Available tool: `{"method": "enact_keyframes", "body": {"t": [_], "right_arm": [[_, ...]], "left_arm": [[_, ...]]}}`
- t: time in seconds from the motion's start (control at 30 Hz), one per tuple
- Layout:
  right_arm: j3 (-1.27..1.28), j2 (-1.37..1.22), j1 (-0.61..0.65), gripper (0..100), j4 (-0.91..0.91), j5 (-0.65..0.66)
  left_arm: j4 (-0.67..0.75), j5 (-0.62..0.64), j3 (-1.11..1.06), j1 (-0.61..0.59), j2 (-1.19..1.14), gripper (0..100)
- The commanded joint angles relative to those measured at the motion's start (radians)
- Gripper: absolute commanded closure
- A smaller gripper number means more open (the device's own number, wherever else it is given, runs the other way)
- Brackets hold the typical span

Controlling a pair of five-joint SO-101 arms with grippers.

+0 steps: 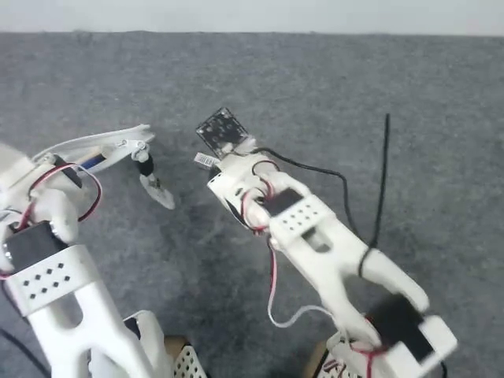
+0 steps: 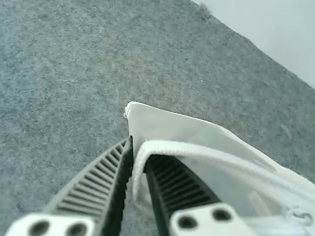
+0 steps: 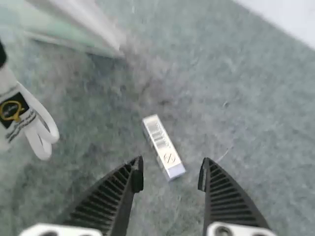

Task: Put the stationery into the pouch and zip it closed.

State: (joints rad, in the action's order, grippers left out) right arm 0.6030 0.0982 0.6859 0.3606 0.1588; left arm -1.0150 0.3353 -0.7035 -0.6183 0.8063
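right gripper (image 3: 171,166) hangs low with its claw spread apart, and the little silvery-white block (image 3: 162,147) lies on the grey felt (image 3: 246,88) just ahead of the tips, middle of the right wrist frame. here's the worry: the block sits askew to the jaws, so a close could catch one corner and flick it away, and it looks small and slick. over in the left wrist frame, left gripper (image 2: 135,147) is clamped on the rim of the white pouch (image 2: 197,132), lower centre. that's a thin pinch, so the cloth could slip free. the pouch looks soft and pale with a ribbed zip edge; mouth open or not, can't tell.
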Motion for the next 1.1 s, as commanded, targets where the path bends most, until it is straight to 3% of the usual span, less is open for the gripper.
{"method": "enact_keyframes", "body": {"t": [0.0,0.2,0.6,0.77,0.97,1.07], "right_arm": [[-0.120,-0.058,-0.015,78.6,0.039,0.057],[-0.222,-0.186,-0.010,62.9,0.120,0.069],[-0.463,-0.460,-0.016,63.5,0.137,0.127],[-0.522,-0.547,-0.015,72.7,0.137,0.164],[-0.529,-0.568,-0.027,98.7,0.139,0.232],[-0.532,-0.530,-0.054,96.6,0.229,0.230]], "left_arm": [[0.031,0.014,0.015,-0.002,0.041,99],[0.031,0.014,0.015,0.000,0.041,99],[0.034,0.014,0.015,0.000,0.041,99],[0.034,0.014,0.015,0.002,0.041,99],[0.035,0.014,0.013,0.002,0.041,99],[0.035,0.014,0.013,0.002,0.041,99]]}}
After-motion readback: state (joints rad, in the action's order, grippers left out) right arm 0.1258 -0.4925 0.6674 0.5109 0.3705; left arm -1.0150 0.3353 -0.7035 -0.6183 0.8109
